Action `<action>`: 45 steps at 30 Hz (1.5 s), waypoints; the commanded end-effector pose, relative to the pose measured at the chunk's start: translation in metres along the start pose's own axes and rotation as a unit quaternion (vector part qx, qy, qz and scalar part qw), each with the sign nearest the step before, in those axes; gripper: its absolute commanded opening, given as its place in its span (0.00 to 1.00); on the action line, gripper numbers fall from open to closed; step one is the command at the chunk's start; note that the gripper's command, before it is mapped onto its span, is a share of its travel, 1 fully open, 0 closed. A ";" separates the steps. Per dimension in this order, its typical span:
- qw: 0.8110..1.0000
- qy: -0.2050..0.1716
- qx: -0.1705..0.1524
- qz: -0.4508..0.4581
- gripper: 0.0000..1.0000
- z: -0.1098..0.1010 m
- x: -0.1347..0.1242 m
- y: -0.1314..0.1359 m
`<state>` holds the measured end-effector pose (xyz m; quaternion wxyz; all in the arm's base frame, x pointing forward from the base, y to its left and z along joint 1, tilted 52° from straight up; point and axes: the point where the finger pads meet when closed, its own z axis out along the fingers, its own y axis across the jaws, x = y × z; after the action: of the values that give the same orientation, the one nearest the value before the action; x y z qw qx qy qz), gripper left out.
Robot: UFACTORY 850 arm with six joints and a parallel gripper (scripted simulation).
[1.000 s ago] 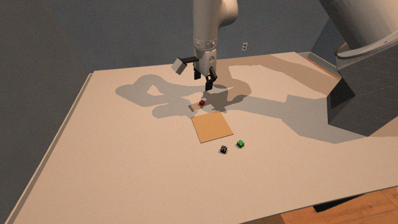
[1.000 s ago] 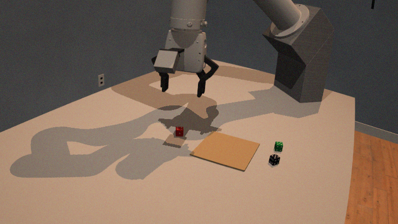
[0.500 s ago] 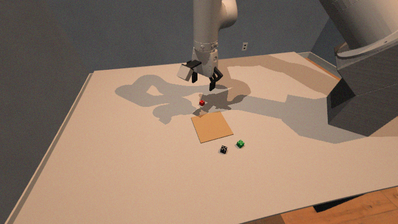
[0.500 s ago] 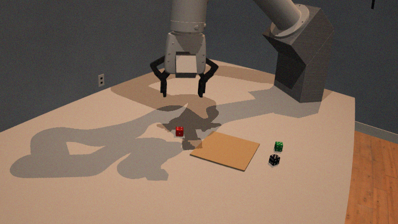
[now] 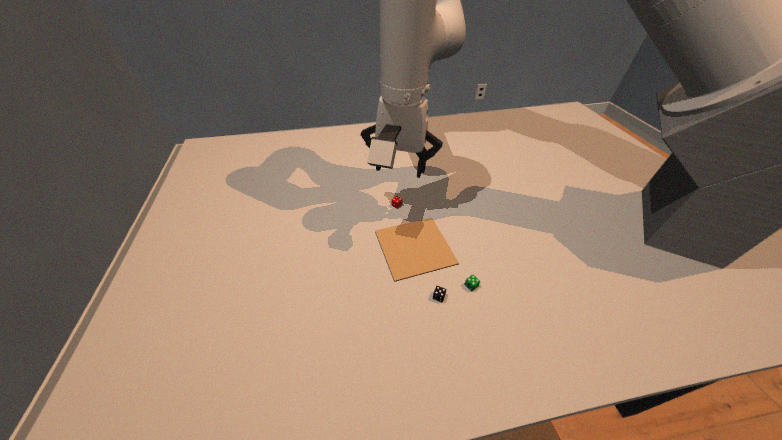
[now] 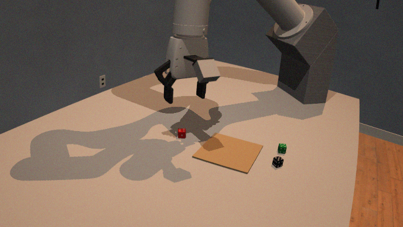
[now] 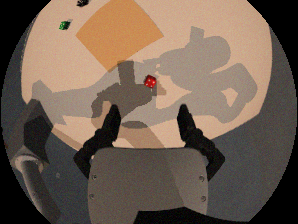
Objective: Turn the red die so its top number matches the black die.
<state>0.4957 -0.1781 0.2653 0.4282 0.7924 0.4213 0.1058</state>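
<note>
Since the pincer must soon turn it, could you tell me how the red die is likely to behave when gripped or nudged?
The red die is a small cube with flat faces, so it probably stays rigid and sits stable. Being tiny beside the open pincer, it seems light and may skid or tumble if nudged off-centre. Flat opposite faces should suit a squeeze.
</note>
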 end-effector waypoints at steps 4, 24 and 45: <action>0.992 -0.003 0.007 -0.127 1.00 0.004 0.000 0.000; 0.924 -0.001 0.007 -0.383 1.00 0.013 0.001 -0.002; 0.856 0.001 0.007 -0.516 1.00 0.019 0.001 -0.004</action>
<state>0.5039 -0.1875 0.2505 0.4172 0.4679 0.7684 -0.1289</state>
